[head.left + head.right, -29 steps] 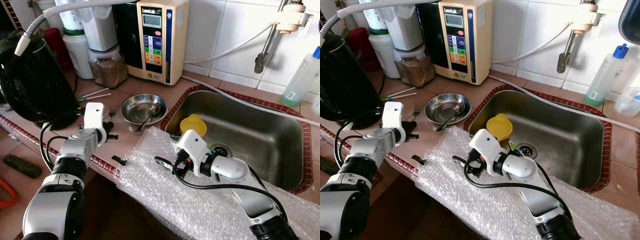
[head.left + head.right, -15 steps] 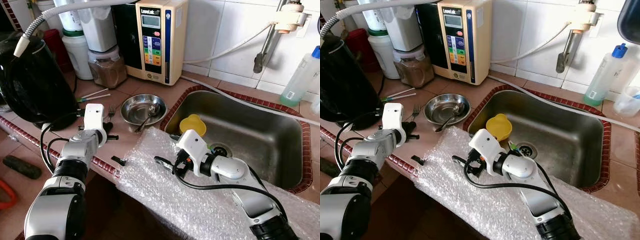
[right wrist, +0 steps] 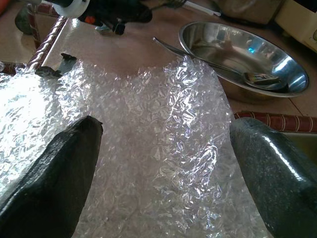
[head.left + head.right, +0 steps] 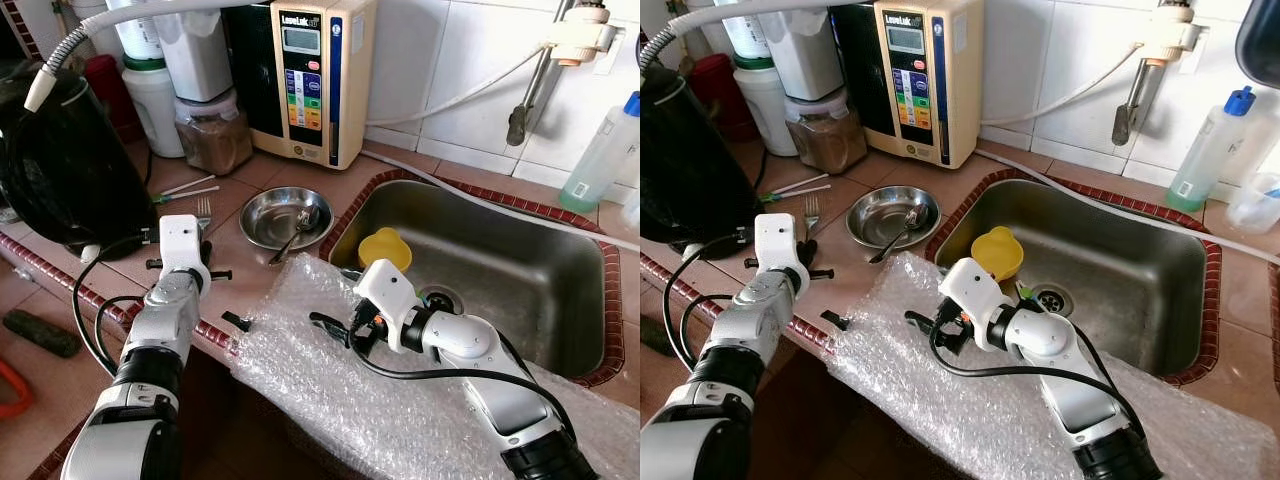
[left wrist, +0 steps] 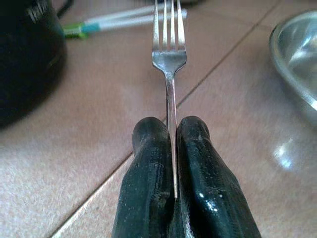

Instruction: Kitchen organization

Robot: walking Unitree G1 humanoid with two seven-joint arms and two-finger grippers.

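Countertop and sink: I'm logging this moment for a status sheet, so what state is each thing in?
Fork: flat on the counter, handle pinched by the left gripper.
Right gripper: open, over the bubble wrap.
Bubble wrap: spread flat, draped over the counter edge.
Steel bowl: upright, a spoon resting in it.
Yellow cup: lying in the sink.
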